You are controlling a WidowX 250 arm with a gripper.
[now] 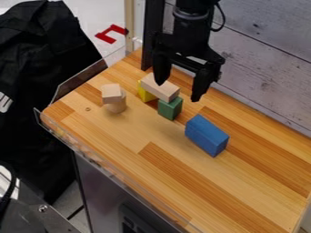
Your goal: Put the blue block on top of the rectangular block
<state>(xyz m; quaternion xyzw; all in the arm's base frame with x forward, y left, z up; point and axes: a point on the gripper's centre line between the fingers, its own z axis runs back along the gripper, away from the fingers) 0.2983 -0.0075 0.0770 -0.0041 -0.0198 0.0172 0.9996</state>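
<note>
The blue block (206, 135) lies on the wooden surface right of centre, with nothing on it. Up and to its left, a pale wooden rectangular block (159, 87) bridges a yellow block (145, 94) and a green block (170, 108). My gripper (178, 91) hangs over the back of the counter, its two fingers spread apart with nothing held between them. In this view the left fingertip overlaps the rectangular block; whether they touch I cannot tell. The blue block is lower and to the right of the gripper.
Left of the bridge, a pale block (112, 93) rests on a wooden cylinder (116, 106). The wooden counter (146, 132) has a clear raised edging (79, 82) on its left. A plank wall (267, 68) stands behind the counter.
</note>
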